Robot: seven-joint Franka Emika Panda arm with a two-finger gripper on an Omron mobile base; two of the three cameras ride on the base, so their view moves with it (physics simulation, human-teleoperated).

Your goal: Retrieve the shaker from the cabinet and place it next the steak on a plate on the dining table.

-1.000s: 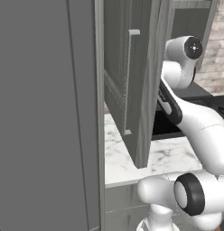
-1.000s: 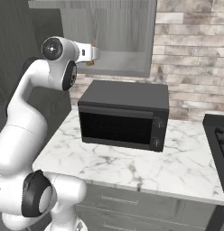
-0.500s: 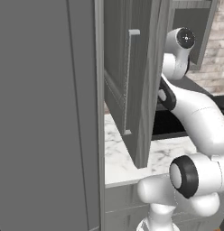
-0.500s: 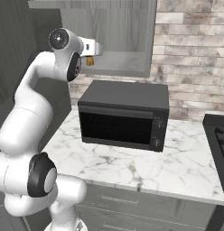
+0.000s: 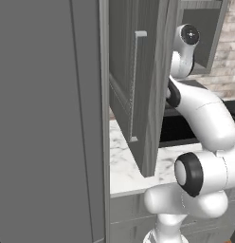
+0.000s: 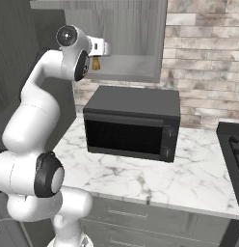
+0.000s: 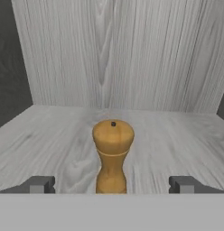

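The shaker (image 7: 112, 155), a golden-brown wooden mill, stands upright on the pale wood-grain floor of the cabinet (image 7: 132, 54). My gripper (image 7: 112, 185) is open. Its two dark fingertips (image 7: 39, 184) sit wide apart on either side of the shaker's base, not touching it. In the right base view my white hand (image 6: 99, 47) reaches into the open cabinet (image 6: 126, 67), with the shaker (image 6: 96, 63) just beyond it. The steak, the plate and the dining table are out of view.
The cabinet's open door (image 5: 138, 95) with its pale bar handle hangs in front of my arm. A black microwave (image 6: 133, 128) sits on the marble counter (image 6: 189, 178) below the cabinet. A tall grey panel (image 5: 43, 118) stands at the left, a stove edge (image 6: 234, 140) at the right.
My arm has swung up and forward, carrying the hand deeper into the cabinet toward the shaker. The jaws have stayed open and the shaker has not moved.
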